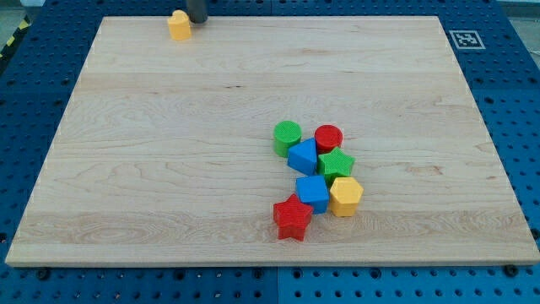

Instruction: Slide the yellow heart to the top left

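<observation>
The yellow heart lies near the top edge of the wooden board, left of centre. My tip is the dark rod end at the view's top, just right of the yellow heart and close against it. Only the rod's lowest part shows; the rest is cut off by the view's top edge.
A cluster of blocks sits right of centre: green cylinder, red cylinder, blue triangle-like block, green star, blue cube, yellow hexagon, red star. A marker tag sits at top right.
</observation>
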`<state>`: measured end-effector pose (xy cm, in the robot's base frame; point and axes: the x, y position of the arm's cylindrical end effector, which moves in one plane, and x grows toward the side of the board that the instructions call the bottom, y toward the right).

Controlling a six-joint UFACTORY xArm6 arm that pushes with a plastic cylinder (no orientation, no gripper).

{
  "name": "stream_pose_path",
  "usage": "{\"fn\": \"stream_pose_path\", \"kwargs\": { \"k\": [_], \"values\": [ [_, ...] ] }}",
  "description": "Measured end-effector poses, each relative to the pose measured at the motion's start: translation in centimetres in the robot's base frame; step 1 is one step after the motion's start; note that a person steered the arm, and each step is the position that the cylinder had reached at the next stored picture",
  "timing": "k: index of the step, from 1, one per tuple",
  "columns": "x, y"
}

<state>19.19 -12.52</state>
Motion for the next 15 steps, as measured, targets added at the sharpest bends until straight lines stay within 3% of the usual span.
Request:
{"fn": "stream_pose_path", "kwargs": {
  "k": [8, 15],
  "values": [
    [1.6, 1.0],
    [2.7, -3.5]
  ]
}}
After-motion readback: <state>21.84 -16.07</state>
